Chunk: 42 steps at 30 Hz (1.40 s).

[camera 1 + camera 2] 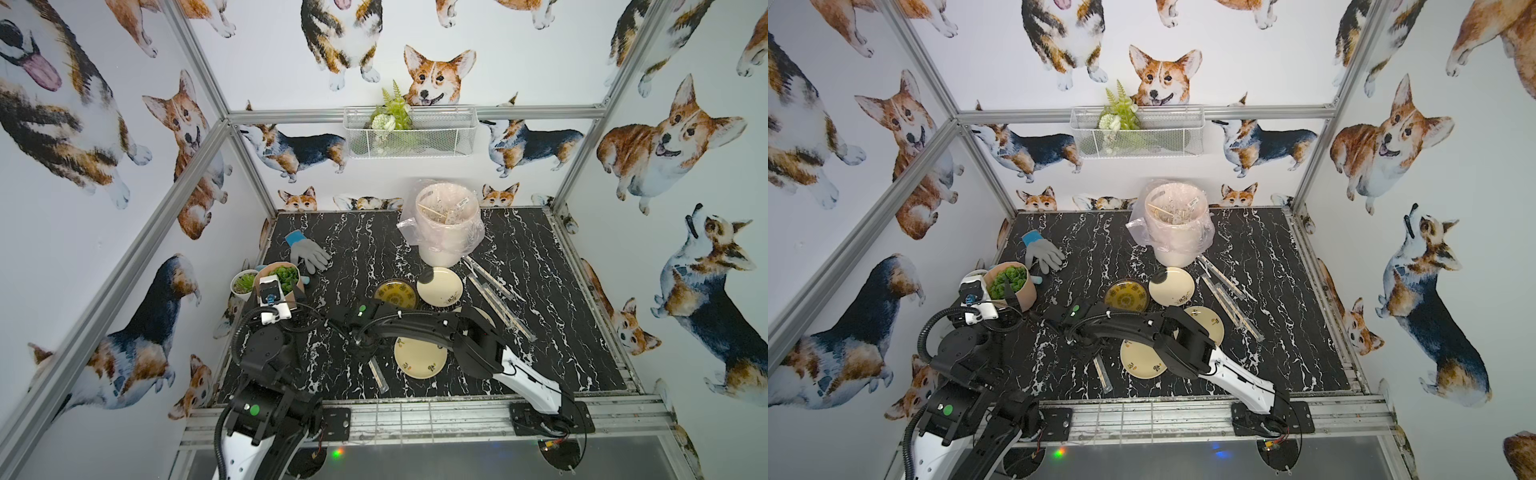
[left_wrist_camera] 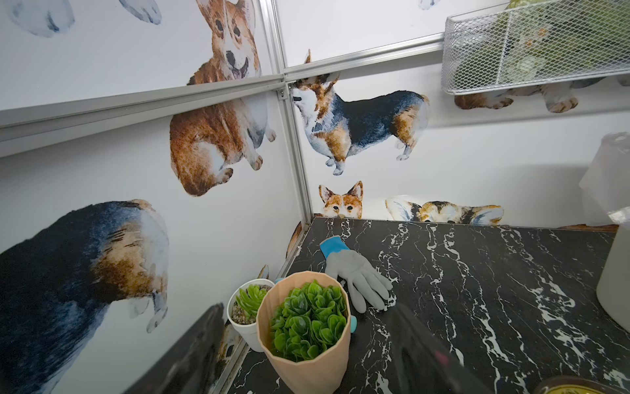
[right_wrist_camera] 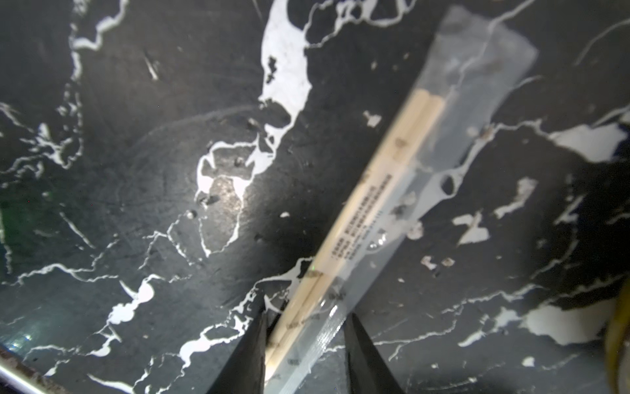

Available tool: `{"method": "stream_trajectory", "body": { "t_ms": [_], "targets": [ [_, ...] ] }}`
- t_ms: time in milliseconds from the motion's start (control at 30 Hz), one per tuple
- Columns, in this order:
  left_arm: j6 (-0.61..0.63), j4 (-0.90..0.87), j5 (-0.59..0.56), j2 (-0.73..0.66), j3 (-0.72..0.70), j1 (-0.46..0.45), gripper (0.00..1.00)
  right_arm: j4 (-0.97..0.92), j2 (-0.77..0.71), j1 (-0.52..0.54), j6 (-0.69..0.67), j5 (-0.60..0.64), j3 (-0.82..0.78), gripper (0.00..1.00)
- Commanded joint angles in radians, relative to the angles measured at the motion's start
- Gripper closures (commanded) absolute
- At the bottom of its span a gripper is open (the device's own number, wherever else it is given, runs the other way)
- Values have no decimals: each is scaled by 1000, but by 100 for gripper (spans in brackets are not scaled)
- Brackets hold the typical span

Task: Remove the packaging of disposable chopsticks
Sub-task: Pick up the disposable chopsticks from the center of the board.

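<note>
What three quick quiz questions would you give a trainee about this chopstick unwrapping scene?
1. True or false: the left gripper holds a sleeve.
2. What lies between the fingers of the right gripper? A spoon; B wrapped chopstick pair; C cup.
3. Fill in: more wrapped pairs lie toward the table's ___ side.
Key: 1 false; 2 B; 3 right.

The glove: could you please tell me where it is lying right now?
In both top views the glove lies flat at the far left of the table, just behind the tan plant pot.
</note>
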Motion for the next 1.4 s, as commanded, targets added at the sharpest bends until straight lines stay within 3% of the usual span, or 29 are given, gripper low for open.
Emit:
{"method": "stream_trajectory", "body": {
  "t_ms": [0,267,533,1167,1367],
  "targets": [
    [-3,20,0,-8,4,2,21,-88,21,0,-11,77,-14,70],
    [-40,32,23,43,30,2,21,-68,3,-25,-23,53,-62,86],
    [-62,8,51,89,65,2,20,32,-63,-61,-4,-60,-127,100],
    [-82,44,204,264,139,2,19,435,-391,-142,94,-247,-447,100],
    [-94,69,386,303,156,2,19,727,-635,-224,211,-342,-669,100]
  ]
}}
